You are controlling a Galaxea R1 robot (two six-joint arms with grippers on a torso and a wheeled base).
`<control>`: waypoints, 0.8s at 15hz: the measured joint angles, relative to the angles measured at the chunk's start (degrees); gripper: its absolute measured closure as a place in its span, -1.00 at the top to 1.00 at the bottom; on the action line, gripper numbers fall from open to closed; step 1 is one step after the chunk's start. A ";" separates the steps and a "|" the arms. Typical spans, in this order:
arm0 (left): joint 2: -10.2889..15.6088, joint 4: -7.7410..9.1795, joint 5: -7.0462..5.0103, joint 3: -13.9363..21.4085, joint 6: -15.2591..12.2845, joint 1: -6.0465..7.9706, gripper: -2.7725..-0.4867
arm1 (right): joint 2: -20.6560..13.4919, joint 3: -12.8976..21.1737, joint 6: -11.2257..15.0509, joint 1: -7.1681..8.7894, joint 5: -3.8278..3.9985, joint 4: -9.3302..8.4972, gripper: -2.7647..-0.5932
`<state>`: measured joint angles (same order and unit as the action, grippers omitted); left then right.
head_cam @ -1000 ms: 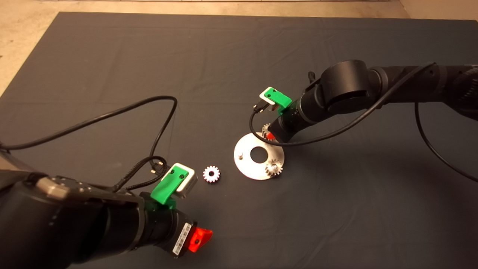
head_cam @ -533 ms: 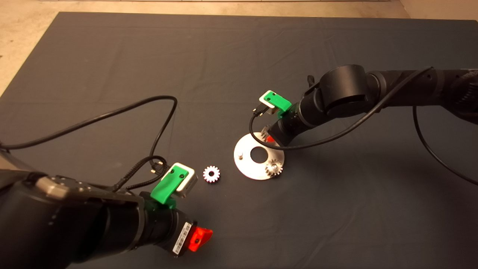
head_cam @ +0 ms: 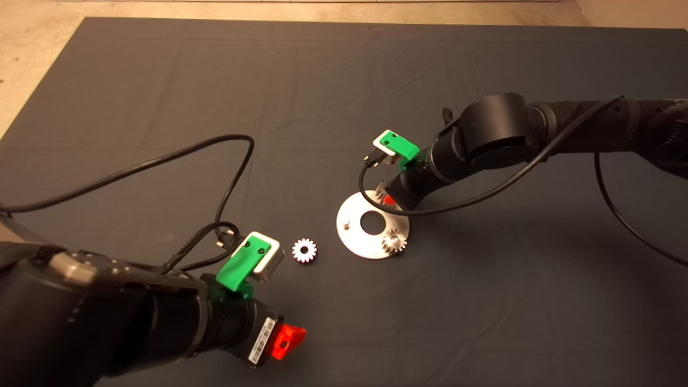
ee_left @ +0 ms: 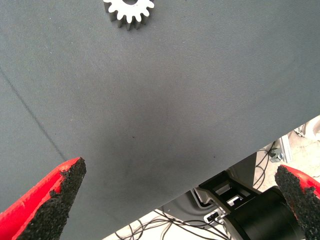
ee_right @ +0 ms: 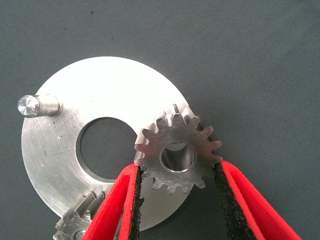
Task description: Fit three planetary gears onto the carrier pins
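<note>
Dark matting (head_cam: 333, 80) covers the table. Right of centre lies the silver disc (head_cam: 355, 236). The right gripper (ee_right: 177, 200) sits at its upper edge, jaws clamped on a steel gear (ee_right: 177, 157) above a pin. One gear (head_cam: 394, 241) is seated at the lower right; one pin (ee_right: 39, 105) stands bare. The bright gear (head_cam: 305, 250) lies loose left of the disc — the left gripper (ee_left: 175, 200) waits at lower left, jaws wide apart.
</note>
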<state>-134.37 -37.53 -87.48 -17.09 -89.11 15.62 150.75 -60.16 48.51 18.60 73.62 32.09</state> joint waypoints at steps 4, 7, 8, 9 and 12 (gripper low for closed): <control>0.00 0.00 0.00 0.00 -0.02 0.00 0.98 | 0.00 0.00 0.17 0.00 -0.16 0.02 -0.66; 0.01 0.00 0.00 0.00 -0.05 0.00 0.98 | 0.00 0.00 0.17 0.00 -0.17 0.05 -0.66; 0.00 0.00 0.00 0.00 -0.07 0.00 0.98 | 0.00 0.00 0.17 0.00 -0.18 0.05 -0.66; 0.01 0.00 0.00 0.00 -0.08 0.00 0.98 | 0.00 0.00 0.17 0.02 -0.20 0.05 -0.66; 0.01 0.00 0.00 0.00 -0.18 0.00 0.98 | 0.00 0.00 0.13 0.00 -0.20 0.07 -0.66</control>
<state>-134.36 -37.53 -87.48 -17.09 -89.30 15.62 150.75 -60.16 48.64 18.60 73.42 32.16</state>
